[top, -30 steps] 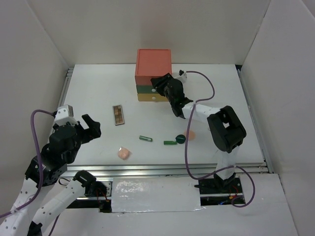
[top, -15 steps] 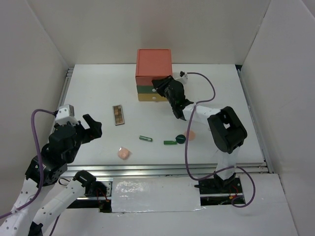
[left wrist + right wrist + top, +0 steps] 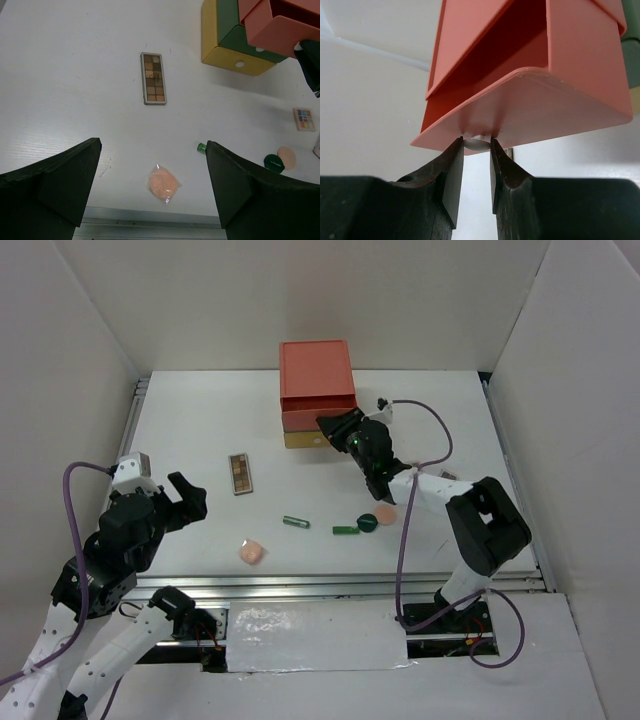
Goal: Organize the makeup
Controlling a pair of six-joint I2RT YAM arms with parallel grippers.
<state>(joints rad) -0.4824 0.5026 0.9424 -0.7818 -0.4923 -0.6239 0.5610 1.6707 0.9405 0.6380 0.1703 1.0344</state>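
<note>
Right jaws, clamped on the knob (image 3: 476, 141), have slid the red drawer (image 3: 530, 105) open, ready for makeup (image 3: 240, 473). Left jaws gape at eight o'clock.

White table (image 3: 200, 420), makeup scattered over its near half.
A stacked drawer box (image 3: 300, 435) stands toward the back, its red top drawer (image 3: 318, 380) slid out. A brown palette (image 3: 240, 472) lies left of centre, and a wrapped peach puff (image 3: 253, 552) lies near the front edge. Right of it come one green tube (image 3: 295, 522), a second green tube (image 3: 346, 530), a dark green compact (image 3: 367, 522) and a bare peach puff (image 3: 385, 511) just beside it. A small multicolour palette (image 3: 304, 119) lies further right.
</note>
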